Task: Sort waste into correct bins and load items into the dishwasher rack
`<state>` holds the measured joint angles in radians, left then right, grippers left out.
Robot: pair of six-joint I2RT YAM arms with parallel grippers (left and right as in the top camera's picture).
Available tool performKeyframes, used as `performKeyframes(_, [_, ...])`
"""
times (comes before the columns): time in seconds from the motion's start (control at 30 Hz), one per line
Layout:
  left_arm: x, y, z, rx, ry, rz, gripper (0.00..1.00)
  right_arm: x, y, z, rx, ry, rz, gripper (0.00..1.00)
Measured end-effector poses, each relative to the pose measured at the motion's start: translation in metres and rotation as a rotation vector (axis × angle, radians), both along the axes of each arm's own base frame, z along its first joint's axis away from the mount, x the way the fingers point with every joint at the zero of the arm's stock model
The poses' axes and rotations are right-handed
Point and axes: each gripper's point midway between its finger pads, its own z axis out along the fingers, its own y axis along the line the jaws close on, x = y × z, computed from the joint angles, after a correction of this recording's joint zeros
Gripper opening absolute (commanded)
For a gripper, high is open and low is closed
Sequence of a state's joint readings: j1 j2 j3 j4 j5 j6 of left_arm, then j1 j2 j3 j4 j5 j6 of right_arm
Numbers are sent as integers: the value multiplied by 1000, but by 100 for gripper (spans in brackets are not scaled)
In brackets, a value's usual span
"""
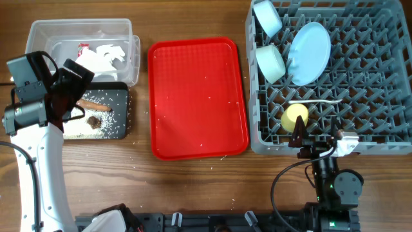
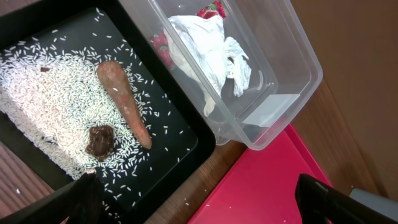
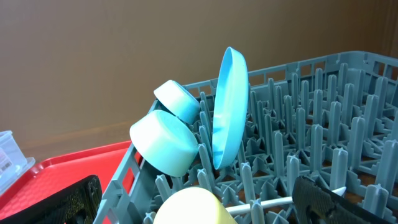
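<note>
Now, your right gripper [image 3: 196, 186] hangs spread and empty at the near edge of the dishwasher rack [image 1: 373, 96] on the bench's right side, the yellow cup [image 3: 186, 210] just below and between its fingers [image 3: 62, 200] and the white spoon [image 1: 315, 102] lying crosswise just beyond, so any nudge there falls to the right arm. Your left gripper [image 2: 194, 180], likewise wide apart and empty, hovers near the far left corner over the black tray [image 2: 199, 127], where the carrot stick [image 2: 123, 102] lies among rice [image 2: 56, 106], thin end toward the red tray, beside the clear tub [image 2: 292, 93] holding the crumpled paper [image 2: 205, 50].
</note>
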<state>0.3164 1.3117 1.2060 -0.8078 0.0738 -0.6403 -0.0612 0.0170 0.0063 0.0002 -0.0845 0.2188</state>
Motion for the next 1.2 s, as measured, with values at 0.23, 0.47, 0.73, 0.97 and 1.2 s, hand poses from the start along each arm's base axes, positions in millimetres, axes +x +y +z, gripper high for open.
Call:
performKeyframes(0.23, [0, 0, 0, 0, 0, 0, 100, 0, 0, 0, 0, 1, 0, 100])
performKeyframes(0.47, [0, 0, 0, 0, 0, 0, 100, 0, 0, 0, 0, 1, 0, 100])
performKeyframes(0.73, [-14, -7, 25, 21, -65, -7, 100, 0, 0, 0, 0, 1, 0, 100])
performKeyframes(0.97, [-38, -70, 47, 88, -220, -175, 100, 0, 0, -1, 0, 4, 0, 100])
performKeyframes(1.2, [-52, -88, 57, 206, -518, -262, 100, 0, 0, -1, 0, 4, 0, 100])
